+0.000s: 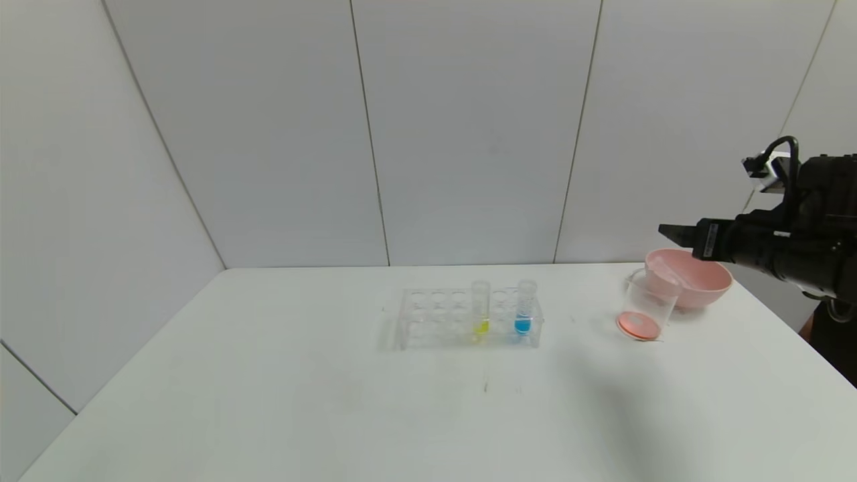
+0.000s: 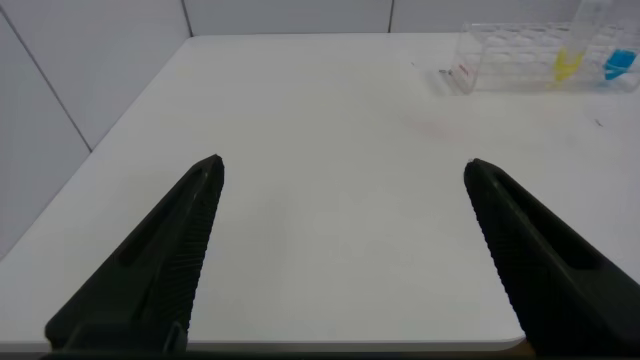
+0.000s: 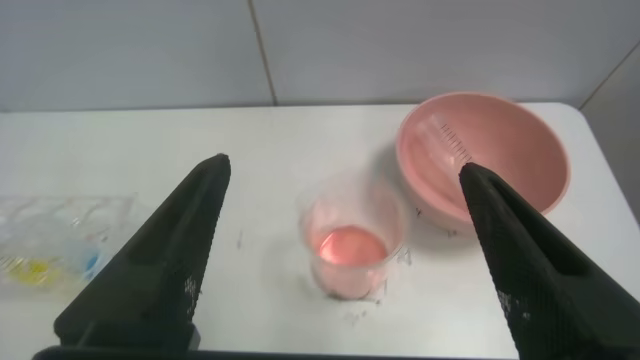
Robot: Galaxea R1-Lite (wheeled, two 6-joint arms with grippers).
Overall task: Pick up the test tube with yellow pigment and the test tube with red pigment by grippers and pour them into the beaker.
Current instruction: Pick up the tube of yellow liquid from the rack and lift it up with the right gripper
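The right gripper (image 1: 671,233) is held up in the air at the far right, above the pink bowl (image 1: 703,284), with its fingers spread wide and nothing between them. An empty tube (image 3: 452,142) is seen lying in the bowl. Red liquid sits in the beaker (image 1: 644,309), just left of the bowl. The test tube with yellow pigment (image 1: 481,309) stands in the clear rack (image 1: 428,321) in the middle of the table (image 1: 268,402), beside a blue tube (image 1: 525,308). The left gripper (image 2: 340,260) is also wide open, over the table's near left.

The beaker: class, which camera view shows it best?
The right wrist view: the beaker sits between the open right gripper's fingers, showing red liquid from above. The head view shows it small beside the pink bowl; the left wrist view misses it.
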